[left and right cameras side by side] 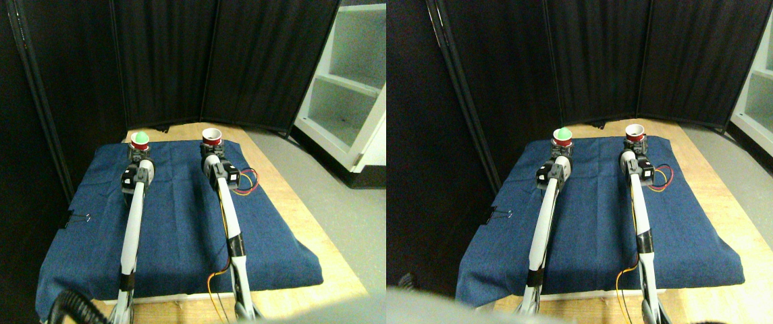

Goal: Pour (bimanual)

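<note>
Two small red cups stand upright near the far edge of the blue cloth [177,223]. The left cup [140,144] holds a green ball [140,138] that pokes above its rim. The right cup [212,138] shows a pale, empty-looking inside. My left gripper [138,154] is right at the base of the left cup, and my right gripper [212,150] is at the base of the right cup. The cups hide the fingertips, so contact is unclear.
The cloth covers a wooden table [291,202] whose bare edge runs along the right and front. Black curtain panels [224,61] close off the back and left. A white shelf unit [352,88] stands on the floor at the right. Red and yellow wires [249,181] loop beside my right arm.
</note>
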### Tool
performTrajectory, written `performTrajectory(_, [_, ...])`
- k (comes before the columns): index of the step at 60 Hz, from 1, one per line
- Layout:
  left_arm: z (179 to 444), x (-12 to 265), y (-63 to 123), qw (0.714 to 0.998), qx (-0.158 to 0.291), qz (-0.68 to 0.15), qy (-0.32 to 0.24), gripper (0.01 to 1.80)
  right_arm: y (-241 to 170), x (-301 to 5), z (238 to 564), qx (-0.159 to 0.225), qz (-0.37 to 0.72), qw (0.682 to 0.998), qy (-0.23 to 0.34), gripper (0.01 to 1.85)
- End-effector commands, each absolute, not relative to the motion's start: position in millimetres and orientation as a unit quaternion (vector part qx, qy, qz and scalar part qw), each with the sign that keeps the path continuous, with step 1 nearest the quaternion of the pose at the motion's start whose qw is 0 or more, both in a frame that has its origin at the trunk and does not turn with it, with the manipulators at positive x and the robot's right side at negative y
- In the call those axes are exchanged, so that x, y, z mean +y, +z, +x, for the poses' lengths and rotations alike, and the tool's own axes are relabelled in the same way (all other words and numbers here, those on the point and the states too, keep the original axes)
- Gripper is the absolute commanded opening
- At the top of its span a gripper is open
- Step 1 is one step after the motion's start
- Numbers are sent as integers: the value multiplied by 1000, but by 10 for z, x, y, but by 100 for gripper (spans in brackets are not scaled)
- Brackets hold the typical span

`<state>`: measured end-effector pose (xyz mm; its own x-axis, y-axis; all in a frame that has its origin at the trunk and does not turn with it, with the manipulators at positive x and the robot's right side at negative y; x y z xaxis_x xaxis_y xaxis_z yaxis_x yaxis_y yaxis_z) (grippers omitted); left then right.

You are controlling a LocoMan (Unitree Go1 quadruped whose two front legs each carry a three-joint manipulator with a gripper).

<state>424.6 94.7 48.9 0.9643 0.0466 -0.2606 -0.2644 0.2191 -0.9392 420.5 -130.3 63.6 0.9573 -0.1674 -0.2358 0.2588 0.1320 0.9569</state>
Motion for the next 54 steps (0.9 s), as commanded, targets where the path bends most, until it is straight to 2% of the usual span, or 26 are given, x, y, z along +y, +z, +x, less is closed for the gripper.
performTrajectory(1, [4270, 957, 514, 775, 68, -622, 91, 33, 623, -1282, 4237, 24, 640, 757, -125, 33])
performTrajectory(17, [4244, 990, 344, 773, 65, -622, 107, 33, 463, -1306, 4190, 23, 637, 760, -124, 33])
performTrajectory(25, [4246, 1011, 247, 770, 59, -623, 123, 33, 359, -1321, 4180, 23, 644, 752, -137, 33])
performTrajectory(32, [4257, 1024, 156, 770, 53, -623, 128, 33, 278, -1333, 4182, 25, 665, 733, -142, 33])
performTrajectory(42, [4270, 1022, 17, 758, 47, -636, 138, 33, 199, -1370, 4222, 29, 659, 740, -130, 33])
performTrajectory(54, [4289, 1049, -48, 752, 34, -642, 145, 33, 174, -1371, 4228, 24, 657, 740, -142, 33])
